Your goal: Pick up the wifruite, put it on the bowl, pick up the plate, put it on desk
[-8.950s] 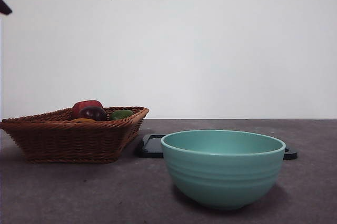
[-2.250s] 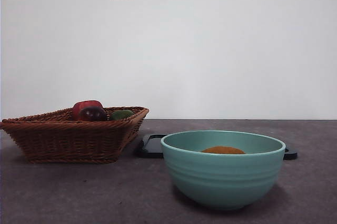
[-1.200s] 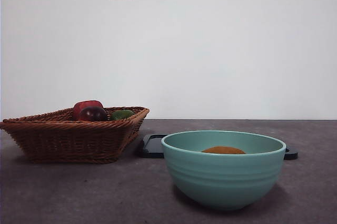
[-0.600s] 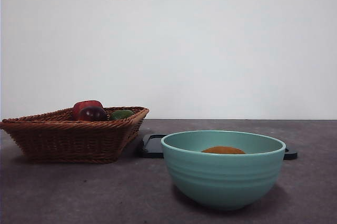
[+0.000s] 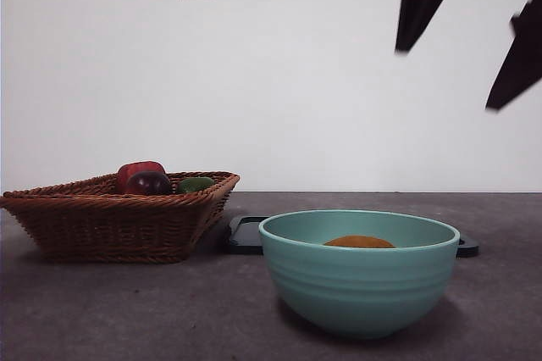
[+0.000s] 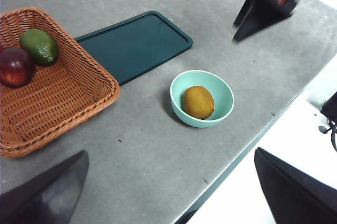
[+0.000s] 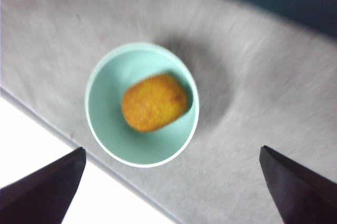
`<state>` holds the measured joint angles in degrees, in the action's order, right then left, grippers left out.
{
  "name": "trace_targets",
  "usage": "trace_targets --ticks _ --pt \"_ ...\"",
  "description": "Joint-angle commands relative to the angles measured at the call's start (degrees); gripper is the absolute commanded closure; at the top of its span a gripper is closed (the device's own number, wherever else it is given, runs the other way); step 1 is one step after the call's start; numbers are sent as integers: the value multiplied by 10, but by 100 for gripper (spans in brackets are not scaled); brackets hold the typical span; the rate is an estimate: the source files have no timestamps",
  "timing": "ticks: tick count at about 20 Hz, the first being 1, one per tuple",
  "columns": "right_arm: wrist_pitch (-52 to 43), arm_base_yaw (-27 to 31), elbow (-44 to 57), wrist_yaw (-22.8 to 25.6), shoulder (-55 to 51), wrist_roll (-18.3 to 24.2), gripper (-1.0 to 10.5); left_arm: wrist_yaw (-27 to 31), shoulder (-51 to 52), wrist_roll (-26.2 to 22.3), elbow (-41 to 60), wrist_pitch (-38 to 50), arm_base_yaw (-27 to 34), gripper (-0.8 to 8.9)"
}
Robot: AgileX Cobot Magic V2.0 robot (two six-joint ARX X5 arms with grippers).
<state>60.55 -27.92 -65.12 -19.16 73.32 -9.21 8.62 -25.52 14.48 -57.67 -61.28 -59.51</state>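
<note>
A: Where are you standing with the task?

B: Your first half is looking finished. The small brown-orange oval wifruite (image 7: 154, 103) is lying inside the round mint-green bowl (image 7: 105, 129), and the bowl is sitting on the dark grey matte desk (image 6: 158, 145) close to its near edge.

A: And the plate?

B: That is what you are still owing. The flat dark-teal rectangular plate (image 6: 134, 45) is lying on the desk behind the bowl, between it and the brown woven wicker basket (image 6: 63, 103), with one corner just beside the basket's rim. Nothing is touching it yet.

A: What are the arms doing?

B: Your right gripper (image 5: 470, 56) is hanging high above the bowl with its jaws spread wide and nothing between them; its wrist view is looking straight down on the fruit. Your left gripper (image 6: 168, 192) is waiting well apart from everything, its jaws also spread and empty.

A: Anything else to mind?

B: A red fruit (image 6: 16, 66) and a green fruit (image 6: 39, 45) are resting in the basket; you are not needing those. I am judging the plate pick-up as your next step.
</note>
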Motion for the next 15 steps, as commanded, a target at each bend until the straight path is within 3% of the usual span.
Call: trace_targets --ticks 1,5,15 --pt "0 -15 -10 17 46 -9 390 -3 -2 1 -5 6 -6 313" --pt "4 -29 -10 75 112 -9 390 -3 -2 1 -5 6 -6 313" --pt "-5 -30 -9 88 207 -7 393 -3 -2 1 -5 7 -6 313"
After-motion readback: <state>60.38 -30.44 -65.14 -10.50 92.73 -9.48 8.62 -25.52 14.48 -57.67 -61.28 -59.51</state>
